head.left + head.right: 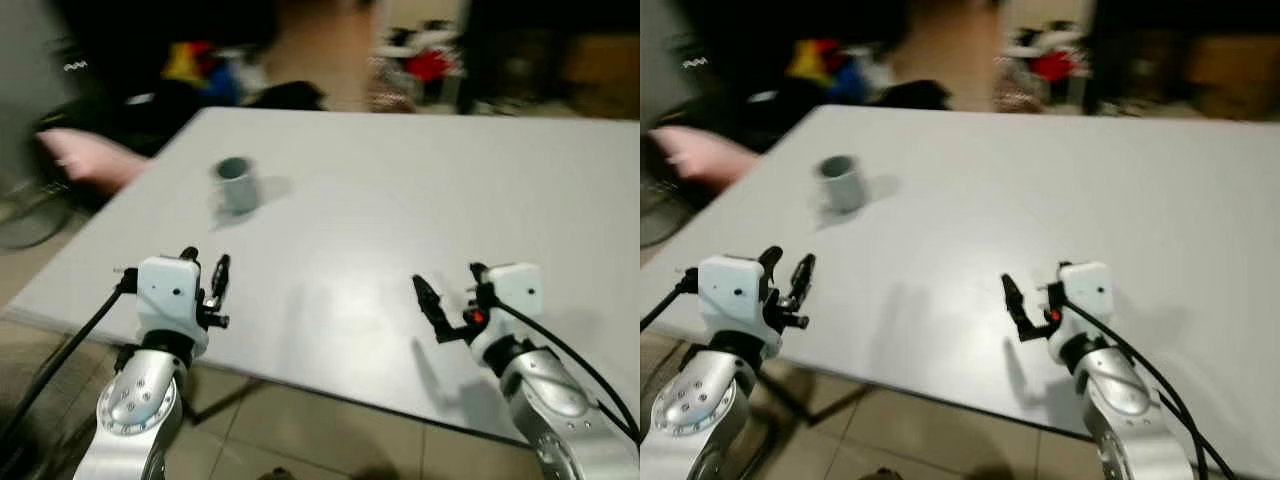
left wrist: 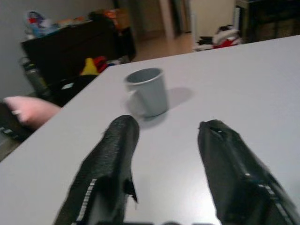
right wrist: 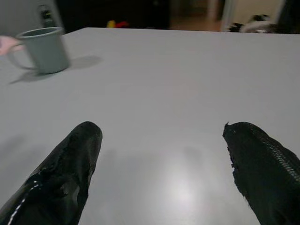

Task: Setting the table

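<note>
Grey mug (image 1: pixel 236 184), well ahead of the spread, empty left gripper (image 1: pixel 204 283), could be toppled by an off-centre approach.

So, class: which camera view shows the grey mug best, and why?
The left wrist view: the grey mug is large and central there, with its open rim visible beyond the open left gripper. The right wrist view shows it about as large, with its handle. Both eye views show it small and blurred on the white table.

A lived-in home, it seems, though the background is blurred. A plain white table (image 1: pixel 400 200) stands on tiled floor (image 1: pixel 300 420), with dark furniture (image 2: pixel 70 47) and colourful clutter (image 1: pixel 195 65) behind
</note>
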Available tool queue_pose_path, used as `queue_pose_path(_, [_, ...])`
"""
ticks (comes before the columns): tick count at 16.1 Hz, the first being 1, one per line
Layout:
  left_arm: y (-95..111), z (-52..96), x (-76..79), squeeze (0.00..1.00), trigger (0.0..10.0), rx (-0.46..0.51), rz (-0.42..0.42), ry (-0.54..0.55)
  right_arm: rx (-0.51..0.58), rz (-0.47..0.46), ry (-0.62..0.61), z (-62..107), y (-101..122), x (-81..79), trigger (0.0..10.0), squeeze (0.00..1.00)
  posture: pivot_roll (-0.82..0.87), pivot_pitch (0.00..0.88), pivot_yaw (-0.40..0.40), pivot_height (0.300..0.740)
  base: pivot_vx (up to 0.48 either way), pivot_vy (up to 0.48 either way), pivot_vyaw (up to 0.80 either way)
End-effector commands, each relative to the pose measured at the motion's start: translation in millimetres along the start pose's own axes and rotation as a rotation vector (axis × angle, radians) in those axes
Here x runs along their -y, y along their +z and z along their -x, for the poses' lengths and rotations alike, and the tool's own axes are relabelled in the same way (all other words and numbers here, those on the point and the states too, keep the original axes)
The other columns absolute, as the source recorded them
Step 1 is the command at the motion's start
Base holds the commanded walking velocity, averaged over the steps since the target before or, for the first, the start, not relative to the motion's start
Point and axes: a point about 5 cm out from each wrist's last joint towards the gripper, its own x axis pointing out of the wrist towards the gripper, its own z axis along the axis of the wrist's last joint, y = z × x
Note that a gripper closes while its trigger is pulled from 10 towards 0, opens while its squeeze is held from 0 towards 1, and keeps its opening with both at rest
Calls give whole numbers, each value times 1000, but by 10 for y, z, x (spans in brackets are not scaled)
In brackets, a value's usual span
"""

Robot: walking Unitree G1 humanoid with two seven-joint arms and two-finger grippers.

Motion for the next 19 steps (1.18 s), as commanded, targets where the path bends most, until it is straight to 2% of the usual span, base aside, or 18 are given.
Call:
queue_pose_path(1, [-25,0,-5,988,10000,-1,-11,-10,27,-15,22,17,55,-29,10000,1000,-129,0,117,740,0,0,800])
queue_pose_path(3, [-49,21,28,1000,10000,-12,-15,-23,57,51,18,31,76,26,10000,1000,-133,0,116,740,0,0,800])
queue_pose_path(5, [-51,27,57,1000,10000,0,-27,-29,66,39,40,12,85,3,10000,1000,-131,0,115,740,0,0,800])
queue_pose_path(7, [-38,37,91,1000,10000,10,6,-32,82,27,60,-3,87,-27,10000,1000,-125,0,114,740,0,0,800])
queue_pose_path(8, [-24,62,58,1000,10000,18,14,19,94,-15,77,6,104,-49,10000,1000,-123,0,112,740,0,0,800])
queue_pose_path(9, [-27,81,42,1000,10000,11,21,38,102,-18,87,21,113,-65,10000,1000,-121,0,110,740,0,0,800])
queue_pose_path(14, [9,150,14,1000,10000,11,-21,53,84,-47,152,36,58,-158,10000,1000,-109,0,115,740,0,0,800])
queue_pose_path(15, [23,158,34,922,10000,15,-18,48,88,-49,183,26,68,-186,10000,1000,-109,0,116,740,0,0,800])
queue_pose_path(16, [21,171,60,757,10000,12,-16,40,91,-48,203,21,73,-197,10000,1000,-104,0,116,740,0,0,800])
queue_pose_path(17, [10,186,78,541,10000,5,-19,35,91,-43,217,17,77,-200,10000,1000,-102,0,114,740,0,0,800])
queue_pose_path(18, [1,199,90,439,10000,-5,-21,33,89,-37,225,8,78,-193,10000,1000,-95,0,111,740,0,0,800])
queue_pose_path(19, [-5,200,85,267,10000,-11,-15,38,89,-35,230,0,76,-191,10000,1000,-90,0,108,740,0,0,800])
